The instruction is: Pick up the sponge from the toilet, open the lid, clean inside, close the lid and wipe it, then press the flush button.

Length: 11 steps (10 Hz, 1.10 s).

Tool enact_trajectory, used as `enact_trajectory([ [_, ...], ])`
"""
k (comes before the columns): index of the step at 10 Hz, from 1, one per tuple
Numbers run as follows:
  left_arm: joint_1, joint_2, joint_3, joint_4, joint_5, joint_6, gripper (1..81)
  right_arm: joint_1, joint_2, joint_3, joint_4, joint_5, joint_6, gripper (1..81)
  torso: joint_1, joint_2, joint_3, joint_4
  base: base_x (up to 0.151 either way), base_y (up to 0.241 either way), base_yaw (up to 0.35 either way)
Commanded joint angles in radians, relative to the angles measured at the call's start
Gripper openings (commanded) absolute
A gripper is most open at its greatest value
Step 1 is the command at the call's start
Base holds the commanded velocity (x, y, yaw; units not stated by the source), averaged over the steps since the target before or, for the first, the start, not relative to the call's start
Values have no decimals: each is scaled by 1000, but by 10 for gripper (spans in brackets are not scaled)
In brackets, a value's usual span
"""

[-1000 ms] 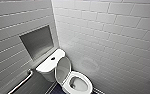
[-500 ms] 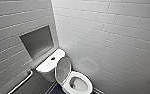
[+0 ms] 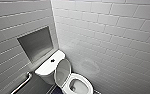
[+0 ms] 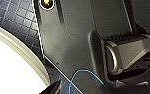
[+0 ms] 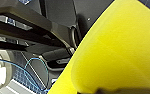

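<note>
At corner toilet (image 3: 47,75) | no change vs 1 s ago, view steady | lid (image 3: 63,70) up, bowl open → clean-inside stage, I'd say | sponge (image 5: 121,50) at right gripper, seems clamped | left gripper: can't tell | flush btn (image 3: 52,60) mid-top on tank | tiled wall tight right, grab bar (image 3: 22,83) left.

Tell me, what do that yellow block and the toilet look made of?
The sponge looks like soft foam: matt, finely grained, bright yellow. The toilet looks like glazed ceramic: white, glossy. Its raised lid may be smooth plastic; I can't be sure.
</note>
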Motion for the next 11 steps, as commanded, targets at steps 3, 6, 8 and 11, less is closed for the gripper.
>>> enact_trajectory([
  [3, -8, -2, -2, 2, 73, 6, 811, -12, -4, 5, -7, -70, 1, 10, 0, 0, 0, 0, 89, 0, 0],
  [6, -5, -2, -2, 1, 73, 6, 811, -4, -4, 5, -7, -68, 3, 10, 0, 0, 0, 0, 89, 0, 0],
  [8, -6, 1, -2, 1, 73, 6, 811, 0, -5, -16, -5, -70, 3, 10, 0, 0, 0, 0, 89, 0, 0],
  [11, -5, 2, -2, 1, 73, 5, 811, -9, -8, -27, -8, -58, 3, 10, 0, 1, 0, 0, 0, 0, 0],
])
